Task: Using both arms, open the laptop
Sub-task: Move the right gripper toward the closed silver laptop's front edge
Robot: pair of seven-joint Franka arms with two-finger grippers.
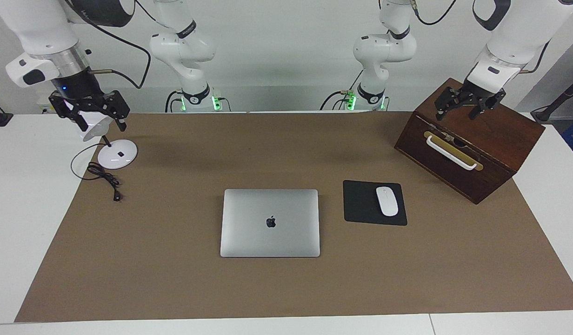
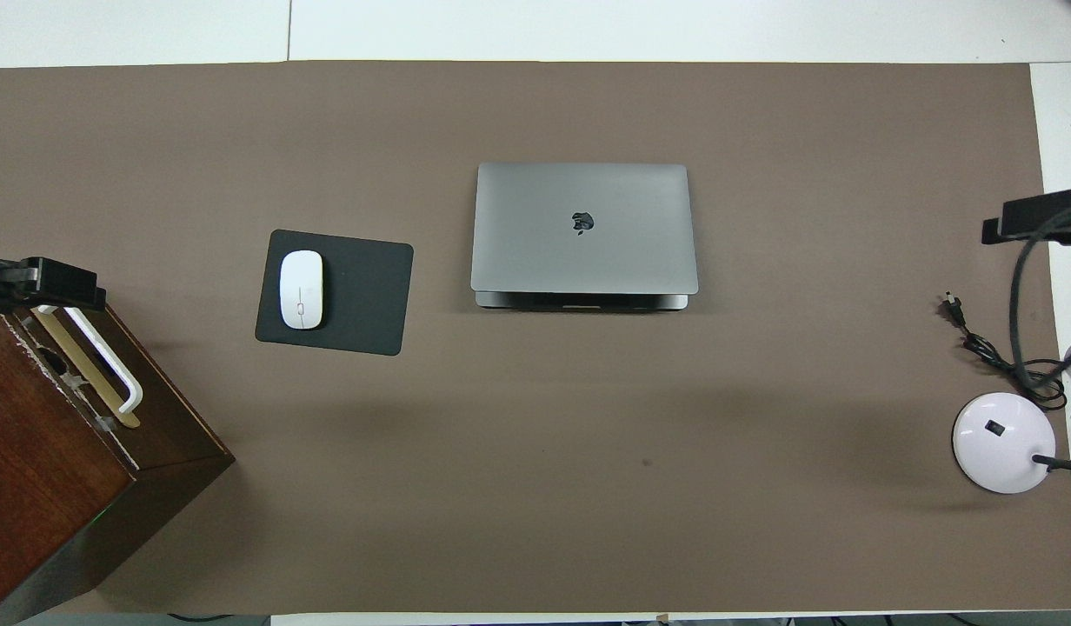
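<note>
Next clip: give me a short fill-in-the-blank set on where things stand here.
1. The laptop lies flat with its lid ____.
2. The mouse rests on the black ____.
3. The left claw hangs over the wooden ____.
4. The right claw hangs over the white ____.

Missing words: shut; mousepad; box; lamp

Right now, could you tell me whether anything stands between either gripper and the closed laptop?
Nothing visible does. The laptop lies shut and alone mid-table on bare mat. The left gripper hangs over the wooden box, the right gripper over the lamp. The mousepad and mouse sit beside the laptop, low and flat.
</note>
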